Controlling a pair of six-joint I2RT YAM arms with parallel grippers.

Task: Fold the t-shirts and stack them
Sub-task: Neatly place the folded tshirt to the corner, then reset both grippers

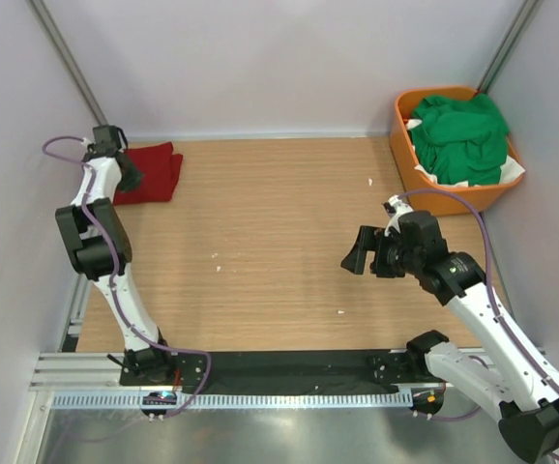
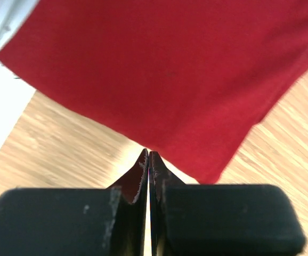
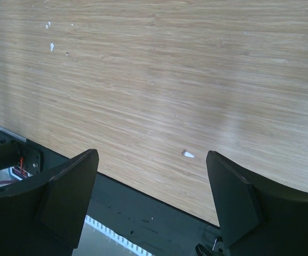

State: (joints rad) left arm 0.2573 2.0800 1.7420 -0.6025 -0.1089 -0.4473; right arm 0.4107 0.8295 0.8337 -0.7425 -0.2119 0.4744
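A dark red t-shirt (image 1: 154, 174) lies folded at the far left corner of the table, filling most of the left wrist view (image 2: 164, 69). My left gripper (image 1: 128, 174) hangs at its near left edge, and its jaws (image 2: 149, 154) are shut tip to tip with no cloth between them. Bright green t-shirts (image 1: 458, 135) are piled in the orange basket at the far right. My right gripper (image 1: 362, 253) hovers open over bare wood right of centre, and nothing sits between its fingers (image 3: 153, 156).
The orange basket (image 1: 400, 145) stands in the far right corner against the wall. White walls close in the left, back and right sides. A black strip and a metal rail (image 3: 138, 213) run along the near table edge. Small white specks (image 1: 342, 312) dot the wood.
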